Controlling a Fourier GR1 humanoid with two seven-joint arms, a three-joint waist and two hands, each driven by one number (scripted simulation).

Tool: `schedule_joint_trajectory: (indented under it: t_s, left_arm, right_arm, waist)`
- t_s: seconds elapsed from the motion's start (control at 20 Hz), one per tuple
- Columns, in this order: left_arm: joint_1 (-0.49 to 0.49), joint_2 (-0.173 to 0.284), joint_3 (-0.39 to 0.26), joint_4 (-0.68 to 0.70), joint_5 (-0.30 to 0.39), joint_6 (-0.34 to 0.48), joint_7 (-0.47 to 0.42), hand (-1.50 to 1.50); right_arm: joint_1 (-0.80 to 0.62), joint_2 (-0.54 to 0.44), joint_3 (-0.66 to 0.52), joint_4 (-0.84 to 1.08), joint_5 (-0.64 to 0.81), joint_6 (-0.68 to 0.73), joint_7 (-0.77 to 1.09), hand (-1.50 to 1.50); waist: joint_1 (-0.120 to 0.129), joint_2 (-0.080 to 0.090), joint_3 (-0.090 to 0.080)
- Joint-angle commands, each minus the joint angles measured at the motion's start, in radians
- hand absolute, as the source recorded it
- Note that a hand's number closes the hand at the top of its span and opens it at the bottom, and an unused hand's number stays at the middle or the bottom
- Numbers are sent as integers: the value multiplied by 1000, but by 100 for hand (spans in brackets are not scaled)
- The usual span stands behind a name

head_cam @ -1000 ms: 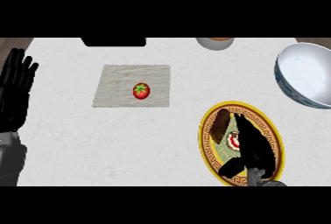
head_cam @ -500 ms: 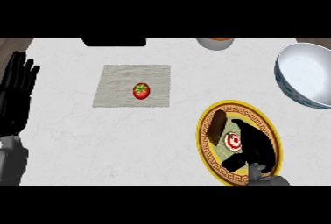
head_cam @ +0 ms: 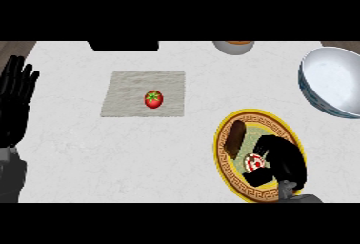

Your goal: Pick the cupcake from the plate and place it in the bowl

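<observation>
Curling around the cupcake (head_cam: 254,162) on the plate (head_cam: 232,177), the right robot hand (head_cam: 281,158) clasps it.

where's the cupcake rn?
Head view, lower right: the cupcake sits on the yellow-rimmed plate, with the right hand curled around it and a brown item just to its left. The bowl sits above, near the right edge.

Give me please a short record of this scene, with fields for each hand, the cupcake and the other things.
right hand: over the plate, fingers curled round the cupcake
left hand: open, resting at the left edge
cupcake: on the plate
bowl: at the right edge
brown piece: on the plate, left of the cupcake
tomato: on the cloth
</observation>
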Motion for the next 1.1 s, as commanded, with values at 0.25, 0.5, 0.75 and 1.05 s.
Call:
schedule_joint_trajectory:
  t_s: [0.25,0.5,0.75,1.05]
  left_arm:
    - [15,-10,6,-9,-13,25,-4,0]
    - [16,-9,18,-6,-5,27,-10,0]
    - [17,-7,16,-5,0,14,-12,0]
    - [8,-18,-7,-19,-10,16,-3,0]
  right_arm:
    - [64,-500,-335,146,-185,128,-399,150]
    - [49,-702,-493,277,-281,144,-634,150]
    - [22,-861,-651,449,-347,95,-841,150]
    - [-42,-987,-777,642,-491,156,-1150,150]
  waist:
    - [-53,17,13]
    - [-47,13,15]
    - [-34,12,17]
    - [-5,6,15]
